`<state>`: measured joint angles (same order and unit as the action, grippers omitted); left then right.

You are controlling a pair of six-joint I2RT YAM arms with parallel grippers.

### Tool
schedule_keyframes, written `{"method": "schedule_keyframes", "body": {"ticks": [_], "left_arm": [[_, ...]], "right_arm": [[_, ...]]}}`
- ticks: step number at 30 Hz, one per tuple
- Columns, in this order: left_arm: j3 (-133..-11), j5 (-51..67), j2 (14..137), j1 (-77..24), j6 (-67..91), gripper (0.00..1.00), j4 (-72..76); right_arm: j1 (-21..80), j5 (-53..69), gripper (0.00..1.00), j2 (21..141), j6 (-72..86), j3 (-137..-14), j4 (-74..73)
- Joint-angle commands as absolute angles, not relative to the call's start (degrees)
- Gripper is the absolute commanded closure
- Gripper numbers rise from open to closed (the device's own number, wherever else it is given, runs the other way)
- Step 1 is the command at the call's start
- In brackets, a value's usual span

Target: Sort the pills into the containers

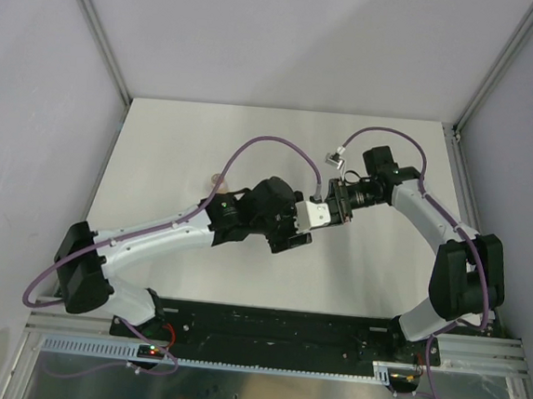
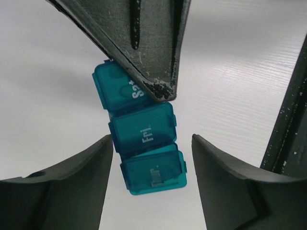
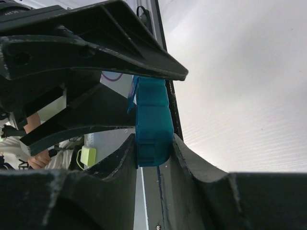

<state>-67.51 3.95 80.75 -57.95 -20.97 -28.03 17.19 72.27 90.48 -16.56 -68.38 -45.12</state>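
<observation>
White table (image 1: 253, 142) lay below while the right gripper (image 3: 153, 140) stood clamped on the containers (image 3: 152, 120), held aloft between the left gripper's (image 2: 151, 139) parted fingers, lids (image 2: 144, 132) apparently shut and no pill in view, so sorting seemed barely begun.

White table (image 1: 187, 141); small tan object (image 1: 216, 183) left of centre; grey walls (image 1: 24, 94) around.

White table (image 1: 254, 133) boxed by pale lilac walls (image 1: 290, 34) — aluminium posts (image 1: 95, 28) at the corners, evenly lit.
</observation>
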Motion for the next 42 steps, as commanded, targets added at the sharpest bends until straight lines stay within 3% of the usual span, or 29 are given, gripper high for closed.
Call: {"method": "schedule_keyframes", "body": {"ticks": [1, 7, 12, 15, 17, 19, 23, 28, 31, 37, 39, 42], "left_arm": [[-71.1, 1.9, 82.3, -58.3, -20.2, 0.29, -27.1], [-71.1, 0.3, 82.7, -58.3, -20.3, 0.34, -27.0], [-70.0, -1.0, 82.0, -58.3, -20.8, 0.59, -26.7], [-69.8, -0.7, 82.1, -58.3, -20.9, 0.81, -26.7], [-70.0, -0.5, 82.3, -58.3, -20.8, 0.94, -26.7], [-70.5, -0.5, 82.6, -58.4, -20.8, 0.98, -26.8], [-71.3, -0.4, 82.8, -58.5, -20.6, 1.0, -26.8], [-71.0, -0.4, 82.7, -59.1, -20.7, 1.0, -26.8], [-70.8, -0.4, 82.7, -59.3, -20.7, 1.0, -26.7], [-71.2, -0.9, 82.9, -59.6, -20.8, 1.0, -26.8], [-71.2, -1.3, 83.0, -59.6, -20.7, 0.95, -26.8], [-71.3, -2.0, 83.1, -59.6, -20.9, 0.78, -26.8]], "right_arm": [[16.8, 75.6, 1.0, 90.1, -15.7, -70.8, -43.8], [15.9, 76.0, 1.0, 89.8, -15.9, -70.8, -44.2], [15.7, 76.1, 1.0, 89.7, -15.9, -70.8, -44.2], [15.7, 76.0, 1.0, 89.5, -15.8, -70.8, -44.1], [16.0, 75.6, 0.94, 89.2, -15.5, -70.8, -44.0], [16.3, 75.1, 0.83, 88.9, -14.9, -70.8, -43.5], [16.4, 74.4, 0.61, 88.3, -13.0, -70.8, -42.1], [16.4, 74.4, 0.57, 88.3, -12.0, -70.8, -41.1], [16.5, 74.5, 0.6, 88.4, -11.7, -70.8, -40.7], [16.4, 75.3, 0.92, 88.9, -11.7, -70.8, -40.8], [16.4, 75.6, 0.98, 89.0, -12.0, -70.8, -41.1], [16.2, 75.9, 1.0, 89.1, -12.2, -70.8, -41.4]]}}
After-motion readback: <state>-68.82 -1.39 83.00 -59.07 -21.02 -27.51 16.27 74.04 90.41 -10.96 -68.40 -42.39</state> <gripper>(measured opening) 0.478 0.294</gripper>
